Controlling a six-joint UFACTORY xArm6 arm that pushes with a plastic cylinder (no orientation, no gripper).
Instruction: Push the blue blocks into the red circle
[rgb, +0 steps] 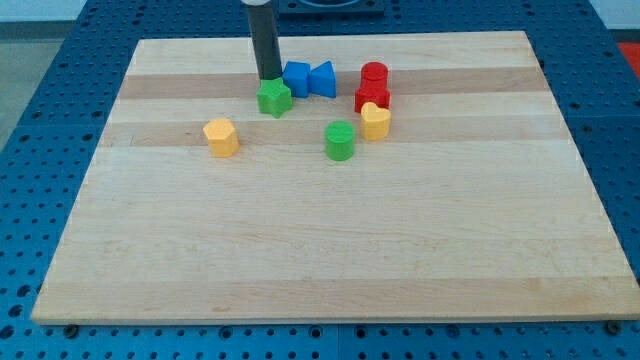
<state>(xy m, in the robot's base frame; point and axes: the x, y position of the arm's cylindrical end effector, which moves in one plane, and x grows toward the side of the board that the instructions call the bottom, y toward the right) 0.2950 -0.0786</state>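
My tip (269, 78) rests on the wooden desk (330, 250) near its far edge, at about 11 o'clock from the board's centre. There is no gripper on this arm, only the dark rod, so nothing is clenched or grasped. The tip stands just beside the blue cube (296, 77), at that block's 9 o'clock, so close that I cannot tell whether they touch. Directly at the tip's 6 o'clock sits the green star-like block (274, 97), its top edge right under the rod's end.

The blue cube has the blue triangular block (323, 79) at its 3 o'clock, the two apparently touching. Further toward 3 o'clock, apart from the blue pair, stands the red cylinder (374, 74), with a second red block (372, 97) pressed against it at its 6 o'clock; that one's shape is hard to make out. A yellow heart-like block (375, 120) touches the lower red block at its 6 o'clock. The green cylinder (340, 140) lies near the yellow one, at its 8 o'clock. A yellow hexagonal block (221, 136) sits alone, well apart from the others, at 8 o'clock from the green star-like block
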